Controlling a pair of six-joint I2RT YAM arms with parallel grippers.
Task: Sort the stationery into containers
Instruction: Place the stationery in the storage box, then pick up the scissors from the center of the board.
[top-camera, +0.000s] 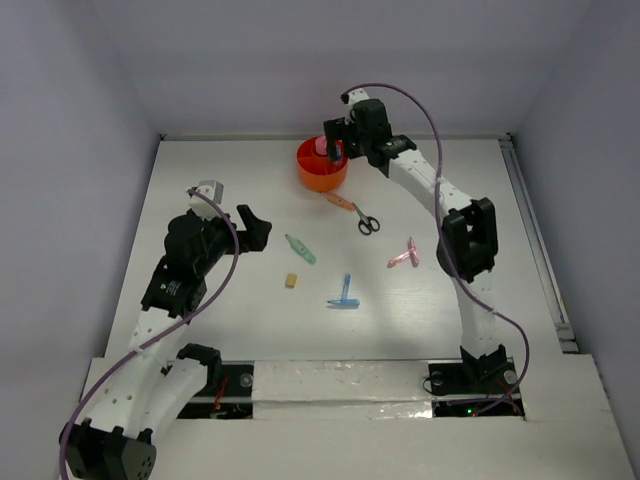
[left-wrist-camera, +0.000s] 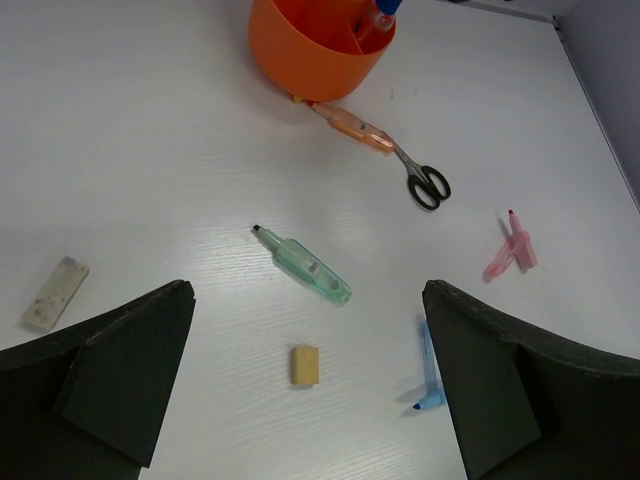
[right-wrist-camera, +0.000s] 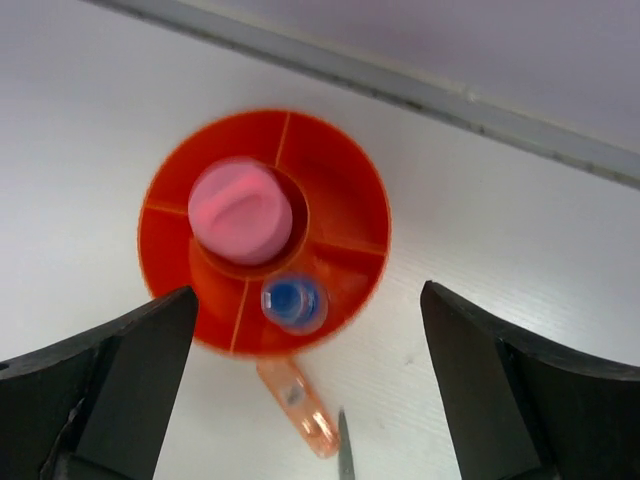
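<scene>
Stationery is in neither gripper at this moment. The right gripper (right-wrist-camera: 307, 292) hangs over the orange tub (right-wrist-camera: 352, 190) at the upper middle of the top view. Its fingers (right-wrist-camera: 120, 370) are spread wide, holding nothing and touching nothing. Directly under it in its wrist view, the pink-capped glue bottle (right-wrist-camera: 240, 210) stands near the tub's centre. The blue pen (right-wrist-camera: 293, 300) stands in a compartment on the lower side of the frame.

The left gripper (top-camera: 260, 227) is at the left middle of the top view, above the table (top-camera: 420, 320). It is also spread wide and empty.

In its wrist view the green piece (left-wrist-camera: 305, 265) lies slanted at the centre, its dark tip toward the upper left. The tan eraser cube (left-wrist-camera: 305, 364) lies near it, lower in the frame, not touching. The light-blue T-shaped piece (left-wrist-camera: 428, 378) is at the lower right, partly hidden by a finger, and the pink piece (left-wrist-camera: 512, 250) is at the right. The black-handled scissors (left-wrist-camera: 428, 185) lie at the upper right. Their blades are next to an orange piece (left-wrist-camera: 355, 125) whose far end is just beside the tub. A pale flat block (left-wrist-camera: 55, 293) lies at the left edge.

The green piece carries a label with small marks, too small to read.
</scene>
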